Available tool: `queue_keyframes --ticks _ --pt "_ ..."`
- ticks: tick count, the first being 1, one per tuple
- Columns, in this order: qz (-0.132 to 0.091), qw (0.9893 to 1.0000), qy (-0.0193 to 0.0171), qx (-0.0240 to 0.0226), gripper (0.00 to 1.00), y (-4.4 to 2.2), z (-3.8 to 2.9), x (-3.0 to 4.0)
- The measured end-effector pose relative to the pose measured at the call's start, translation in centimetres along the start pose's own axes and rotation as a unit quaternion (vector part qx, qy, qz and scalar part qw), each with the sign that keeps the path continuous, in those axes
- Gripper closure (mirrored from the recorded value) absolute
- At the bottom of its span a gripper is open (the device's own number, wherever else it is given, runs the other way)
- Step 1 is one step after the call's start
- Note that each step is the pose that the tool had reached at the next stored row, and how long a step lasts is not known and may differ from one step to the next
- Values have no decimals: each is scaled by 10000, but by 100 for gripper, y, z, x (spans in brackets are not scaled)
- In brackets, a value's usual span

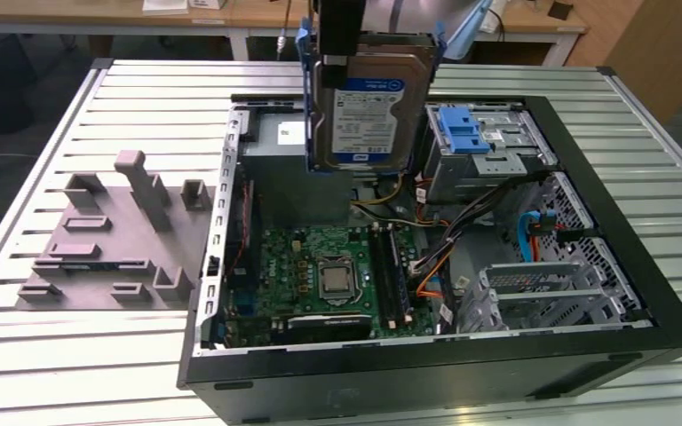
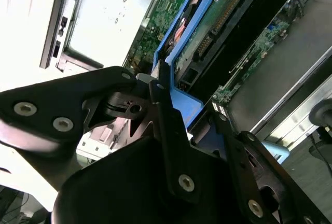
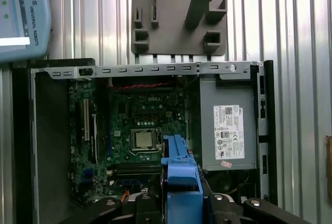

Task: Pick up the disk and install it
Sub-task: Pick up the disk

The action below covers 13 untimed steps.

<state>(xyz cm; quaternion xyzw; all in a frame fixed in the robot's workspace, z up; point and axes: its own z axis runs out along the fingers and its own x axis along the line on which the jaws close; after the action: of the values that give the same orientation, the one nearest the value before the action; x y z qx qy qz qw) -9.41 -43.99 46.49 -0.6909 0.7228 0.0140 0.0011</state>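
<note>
Ribbed metal table [image 1: 33,373], open case [image 1: 436,377] mid-table | disk [image 1: 371,111] hangs upright over case, toward table's far edge | fingers [image 2: 165,125] clamped on its blue frame [image 3: 179,169], likely sparing the faces | held clear of case walls

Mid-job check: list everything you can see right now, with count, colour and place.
table: 1, silver, slatted, under everything
computer case: 1, black, open, on the table
motherboard: 1, green, inside the case
metal box: 1, grey with a white sticker, inside the case beside the motherboard
latch: 1, blue, on the drive bay, exterior view's right
drive cage: 1, silver, perforated, inside the case, exterior view's right
fixture: 1, grey, on the table, exterior view's left of the case
disk: 1, silver-grey with a blue frame, held upright above the case
gripper: 1, black, shut on the disk's frame
</note>
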Motion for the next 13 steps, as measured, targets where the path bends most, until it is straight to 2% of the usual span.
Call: queue_keyframes --ticks 3,6,9,13 --pt "0 10000 7 0 63 -85 3 -4" --pt "1 10000 13 1 63 -142 8 -6" --pt "8 10000 23 1 63 -160 10 4" --pt "16 10000 26 1 63 -167 15 70"
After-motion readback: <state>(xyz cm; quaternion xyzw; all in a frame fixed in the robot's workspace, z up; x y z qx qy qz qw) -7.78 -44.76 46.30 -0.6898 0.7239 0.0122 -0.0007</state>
